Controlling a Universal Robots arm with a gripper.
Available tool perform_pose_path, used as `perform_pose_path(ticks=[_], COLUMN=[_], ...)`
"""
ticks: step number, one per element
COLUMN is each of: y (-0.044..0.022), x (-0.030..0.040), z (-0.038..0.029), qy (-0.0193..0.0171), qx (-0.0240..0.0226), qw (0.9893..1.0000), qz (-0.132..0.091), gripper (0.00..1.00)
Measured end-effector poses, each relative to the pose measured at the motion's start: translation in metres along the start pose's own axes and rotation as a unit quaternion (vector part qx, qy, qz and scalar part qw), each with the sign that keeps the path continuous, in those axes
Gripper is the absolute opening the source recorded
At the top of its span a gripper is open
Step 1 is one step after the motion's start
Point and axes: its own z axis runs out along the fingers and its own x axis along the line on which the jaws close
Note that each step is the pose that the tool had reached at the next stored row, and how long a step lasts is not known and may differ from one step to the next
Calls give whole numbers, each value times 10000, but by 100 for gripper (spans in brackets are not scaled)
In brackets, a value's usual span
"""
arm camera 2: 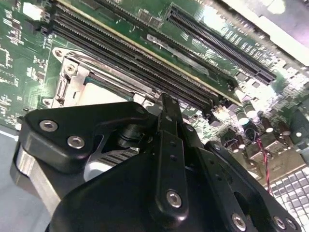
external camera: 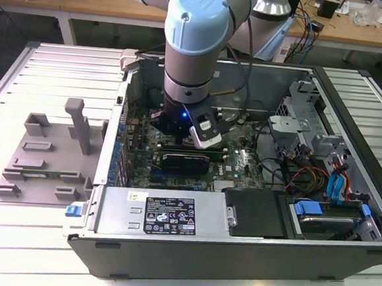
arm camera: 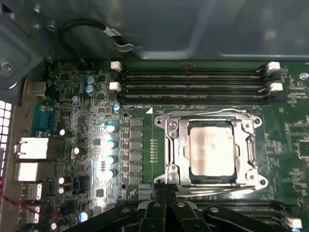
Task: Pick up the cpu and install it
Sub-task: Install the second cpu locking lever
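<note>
Exterior view. The arm reaches down into an open computer case [external camera: 353,103] lying on a slatted table [external camera: 10,248]. The gripper [external camera: 178,132] hangs low over the green motherboard [external camera: 239,166], beside a long black card [external camera: 185,160]. A grey plastic tray [external camera: 40,164] with upright posts sits outside the case, towards the exterior view's left, well apart from the work. The case walls and the drive bays towards the exterior view's right hem in the arm, so free room lies mainly upward.

Second wrist view. The black gripper [arm camera 2: 166,108] body stands close above the board, its tip just beside the metal socket frame [arm camera 2: 65,79]. Its fingers appear drawn together and nothing is seen between them. Long memory slots [arm camera 2: 145,58] run just past the tip, leaving little sideways room there.

First wrist view. The cpu [arm camera: 211,152], pale and square, lies flat inside the socket frame [arm camera: 171,150], apparently already seated, its edges parallel to the frame. The frame's raised rim bounds it on all sides. Memory slots [arm camera: 193,82] border one side of the socket, a column of small components [arm camera: 136,150] another. The gripper [arm camera: 166,195] is just beside the frame, not touching the cpu.
</note>
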Motion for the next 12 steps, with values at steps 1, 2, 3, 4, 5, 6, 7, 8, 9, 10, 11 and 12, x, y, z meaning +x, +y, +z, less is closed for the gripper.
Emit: perform_pose_path(ticks=[1,2,3,4,5,6,7,8,9,10,11,12], y=[8,17,25,26,28,38,48,67,82,100,142,162], x=[5,10,18,29,55,62,52,5,-29,-60,-115,-137], z=[26,48,77,80,68,11,-33,-54,-57,-58,-56,-53], qy=[4,7,11,10,-20,-33,-32,-23,-17,-13,-3,2], qx=[-21,-43,-85,-89,-77,-40,-4,49,70,93,146,172], qw=[10000,10000,10000,9999,9999,10000,10000,10000,10000,9999,9999,9998], qz=[-16,-30,-52,-59,-66,-70,-70,-68,-66,-66,-64,-63], gripper=[11,11,11,11,11,11,11,11,11,11,11,11])
